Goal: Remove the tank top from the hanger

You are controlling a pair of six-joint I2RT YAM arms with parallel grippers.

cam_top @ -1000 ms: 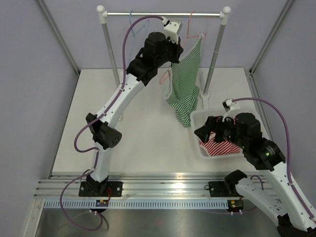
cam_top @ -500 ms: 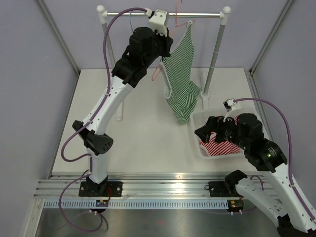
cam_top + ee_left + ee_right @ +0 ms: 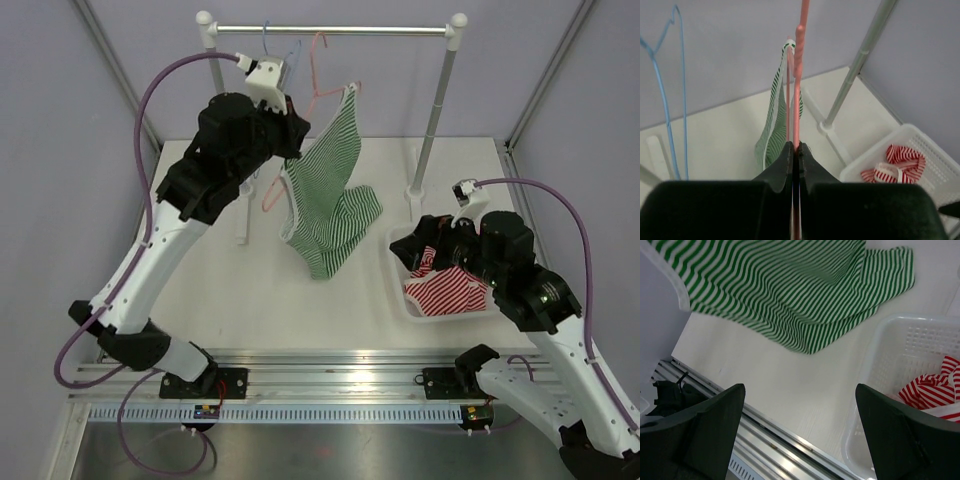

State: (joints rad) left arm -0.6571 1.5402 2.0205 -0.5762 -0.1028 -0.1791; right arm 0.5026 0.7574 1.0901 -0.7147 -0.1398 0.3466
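Left claw (image 3: 794,150) is pressed together on the hanger (image 3: 798,75), pinching the pink wire. The wire runs straight up and out of the left wrist view.

Tank top (image 3: 325,215) is on that hanger. One strap is looped over the high end, and the body trails down toward the near side, with the hem low over the table (image 3: 200,270). Can't tell whether the hem touches the table. Also can't tell from above whether the hook is clear of the rail (image 3: 400,30).

Right claw (image 3: 425,250) is spread wide and holds nothing. It hovers at the left rim of the basket (image 3: 400,300), facing left. In its own view the striped cloth fills the upper frame ahead of it.

Key geometry:
- The tank top lies left of the right claw, near but apart, with bare table between.
- Its long axis runs from the high strap near the rail down to the hem, and the hem end is closest to the right claw.
- The right arm is the free one and the nearer one. The left is tied up with the hanger.

My read: the right claw goes left, takes the lower cloth, and pulls down along that axis while the left holds the hanger. Pulling across the axis would likely just swing the hanger, and the strap could snag on the hanger's end.
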